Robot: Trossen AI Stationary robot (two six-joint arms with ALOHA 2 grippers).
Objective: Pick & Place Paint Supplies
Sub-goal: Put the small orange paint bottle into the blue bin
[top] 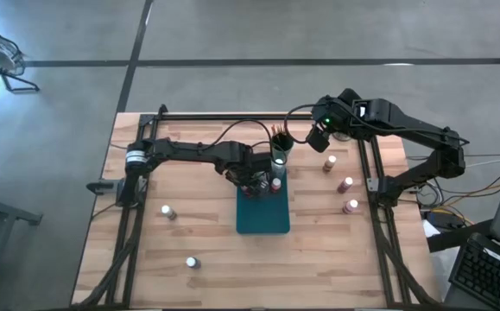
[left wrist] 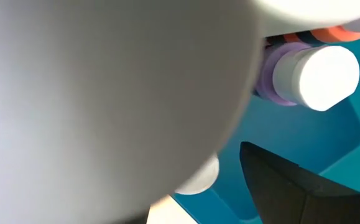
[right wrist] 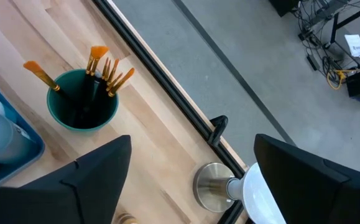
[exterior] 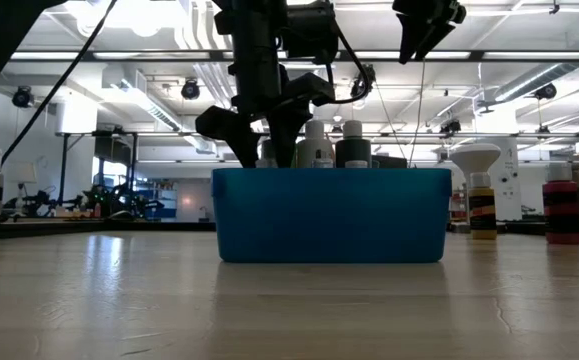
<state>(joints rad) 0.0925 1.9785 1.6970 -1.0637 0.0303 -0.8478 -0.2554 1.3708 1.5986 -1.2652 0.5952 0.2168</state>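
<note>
Left gripper point(top: 251, 183) reaches into teal tray point(top: 262, 220), fingers apart; right gripper point(top: 319, 138) open.

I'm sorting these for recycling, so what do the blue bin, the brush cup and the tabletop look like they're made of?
Blue bin: likely moulded plastic, smooth with a soft sheen. Brush cup: probably plastic too, teal, matte, though that's unsure. Tabletop: wood, with visible plank seams and grain, lightly glossy.

White-capped paint bottles point(top: 347, 184) scattered upright on wood, brushes point(right wrist: 108, 71) bristles-up in green cup
</note>
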